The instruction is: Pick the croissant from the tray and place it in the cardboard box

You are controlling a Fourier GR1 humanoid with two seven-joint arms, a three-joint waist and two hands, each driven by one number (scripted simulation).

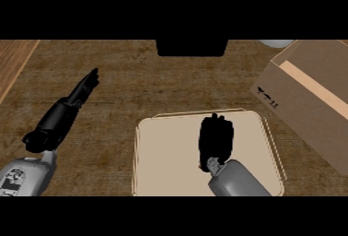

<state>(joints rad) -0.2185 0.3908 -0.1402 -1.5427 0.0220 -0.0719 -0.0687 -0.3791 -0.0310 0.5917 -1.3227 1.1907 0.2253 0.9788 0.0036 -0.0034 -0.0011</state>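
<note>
Croissant hidden, likely beneath the right hand (216,138) poised over the tray (163,156), its grip impossible to tell, with the cardboard box (306,106) just right of it, while the left hand (71,103) rests, fingers straight, over the worktop (136,83).

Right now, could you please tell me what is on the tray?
Only the right hand shows above the tray; anything beneath that hand is covered from view.

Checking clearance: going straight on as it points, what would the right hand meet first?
The right hand would likely meet the tray's far rim, if low enough; otherwise counter, then the dark block.
</note>
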